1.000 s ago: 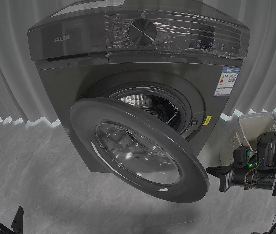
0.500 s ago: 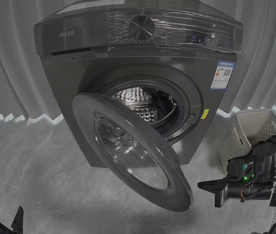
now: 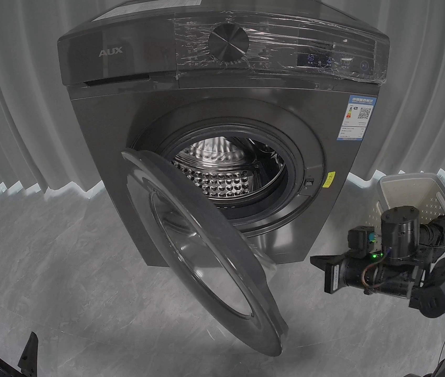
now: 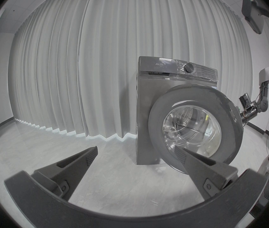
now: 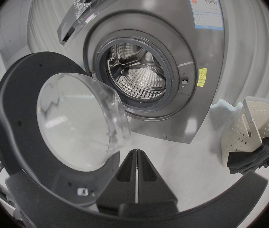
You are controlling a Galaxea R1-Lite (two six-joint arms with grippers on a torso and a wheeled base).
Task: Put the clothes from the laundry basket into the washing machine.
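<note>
Head camera: high, faces forward and down, close to the washing machine (image 3: 112,126) front.
My left wrist camera: low, well back on the left, faces the open door (image 4: 197,127) from outside.
My right wrist camera: near, faces the drum (image 5: 137,76).
All three share the door; head and right wrist share the laundry basket (image 3: 416,188).

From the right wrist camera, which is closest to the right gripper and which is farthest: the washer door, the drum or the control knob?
1. The door, swung open right beside the right gripper.
2. The drum, inside the machine's round opening.
3. The knob, up on the control panel.
</note>
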